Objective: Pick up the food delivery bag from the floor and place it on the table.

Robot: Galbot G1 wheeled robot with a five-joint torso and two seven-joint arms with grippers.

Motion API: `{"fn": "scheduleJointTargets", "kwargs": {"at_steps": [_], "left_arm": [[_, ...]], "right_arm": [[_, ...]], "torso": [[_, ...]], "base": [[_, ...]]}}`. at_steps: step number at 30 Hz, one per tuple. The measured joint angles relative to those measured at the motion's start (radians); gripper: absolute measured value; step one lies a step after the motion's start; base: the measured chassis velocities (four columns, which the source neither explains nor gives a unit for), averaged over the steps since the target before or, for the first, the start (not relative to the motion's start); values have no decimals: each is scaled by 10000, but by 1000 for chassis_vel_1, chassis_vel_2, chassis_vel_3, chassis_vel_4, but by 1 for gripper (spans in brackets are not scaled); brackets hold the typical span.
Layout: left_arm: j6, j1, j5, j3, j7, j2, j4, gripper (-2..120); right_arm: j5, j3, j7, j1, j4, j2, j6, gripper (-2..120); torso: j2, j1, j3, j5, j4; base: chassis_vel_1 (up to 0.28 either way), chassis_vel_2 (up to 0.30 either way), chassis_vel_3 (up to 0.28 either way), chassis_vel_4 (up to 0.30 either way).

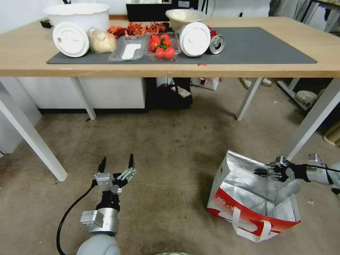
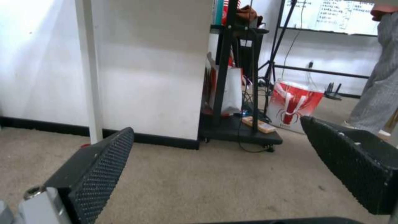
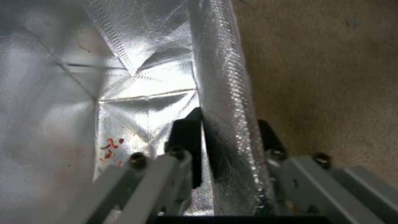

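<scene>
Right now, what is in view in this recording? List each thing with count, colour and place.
food delivery bag: 1, white and red with silver lining, open on the floor at the robot's right
floor: brownish-grey, stained
table: 1, light wood, white legs, dark grey mat
white lids: 2, propped on the mat
white bowls: 2, behind the lids
tomatoes: 1 clear tray, red, mid-mat
can: 1, silver, on its side
small lobster-print bag: 1, white and red, under the table
left end effector: open, above bare floor
right end effector: one finger on each side of the bag's wall
</scene>
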Motion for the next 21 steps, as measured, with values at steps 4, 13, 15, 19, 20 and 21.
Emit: {"fn": "scheduleJointTargets", "kwargs": {"at_steps": [4, 13, 15, 19, 20, 21], "left_arm": [[-8, 18, 1, -12, -5, -1, -9, 100], [-13, 17, 27, -29, -70, -17, -16, 100], [-9, 18, 29, -35, -80, -15, -31, 100], [5, 17, 29, -55, -93, -4, -47, 100], [13, 15, 29, -62, -94, 3, -55, 100], [25, 15, 30, -66, -96, 7, -57, 100]], "right_arm": [[163, 59, -4, -129, 64, 0, -59, 0], [918, 88, -2, -350, 491, -124, -420, 0], [1108, 96, -1, -427, 638, -168, -537, 0], [1647, 133, -15, -614, 969, -319, -911, 0], [1807, 152, -35, -673, 1087, -388, -1018, 0], [2069, 179, -85, -772, 1308, -527, -1197, 0]], "torso": [[0, 0, 0, 0, -1], [0, 0, 0, 0, -1], [0, 0, 0, 0, 0], [1, 0, 1, 0, 0], [0, 0, 0, 0, -1], [0, 0, 0, 0, 0]], "base": [[0, 0, 0, 0], [0, 0, 0, 0], [0, 0, 0, 0], [0, 0, 0, 0], [0, 0, 0, 0], [0, 0, 0, 0]]}}
